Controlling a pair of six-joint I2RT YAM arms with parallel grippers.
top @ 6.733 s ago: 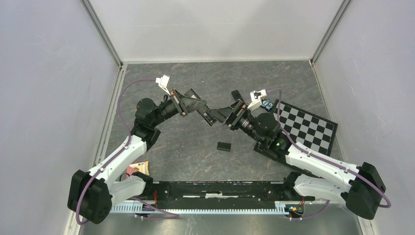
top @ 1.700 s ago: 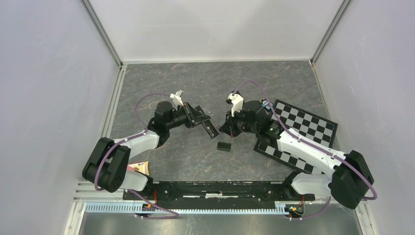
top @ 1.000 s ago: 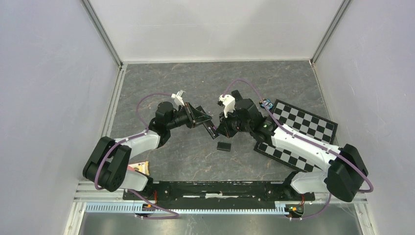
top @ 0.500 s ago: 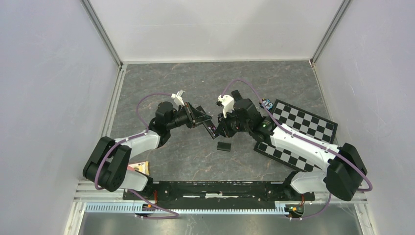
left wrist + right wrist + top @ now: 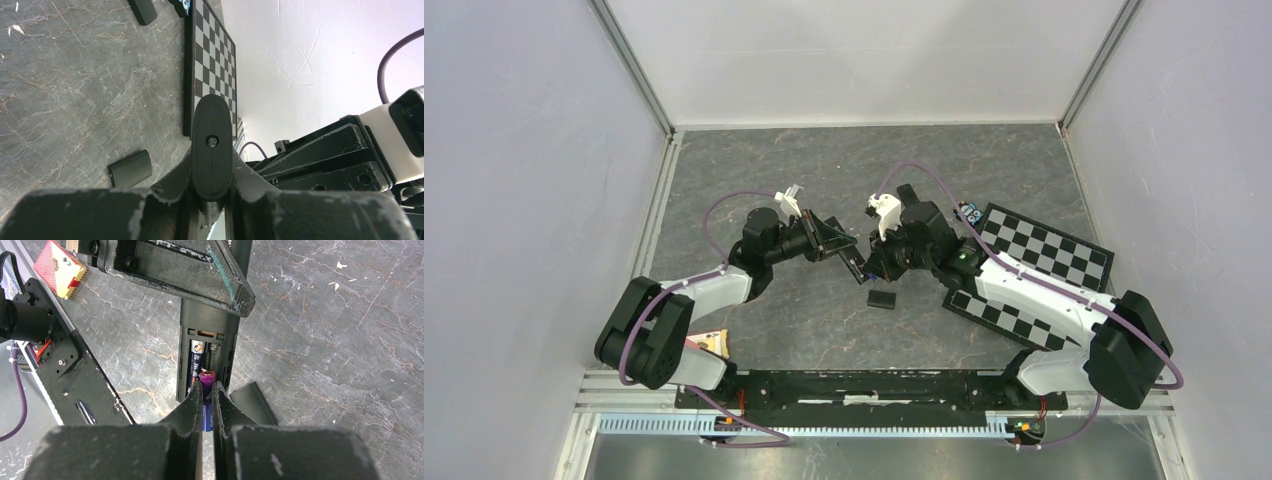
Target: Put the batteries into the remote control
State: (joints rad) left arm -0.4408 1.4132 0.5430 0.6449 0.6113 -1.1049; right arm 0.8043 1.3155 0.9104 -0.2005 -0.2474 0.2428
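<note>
Holding remote (image 5: pixel 207 335) in left gripper (image 5: pixel 212 192), pinching blue battery (image 5: pixel 208 377) in right gripper (image 5: pixel 207 389) at the empty slot (image 5: pixel 216 362). Next, press down against spring (image 5: pixel 214 346), then release.

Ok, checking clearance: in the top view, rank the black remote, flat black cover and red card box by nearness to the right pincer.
1. Black remote, at the tips of the right pincer, gripping a blue battery.
2. Flat black cover, just below it.
3. Red card box, near-left edge.

A checkerboard (image 5: pixel 1049 258) and a card box (image 5: pixel 709 343) lie well apart
</note>
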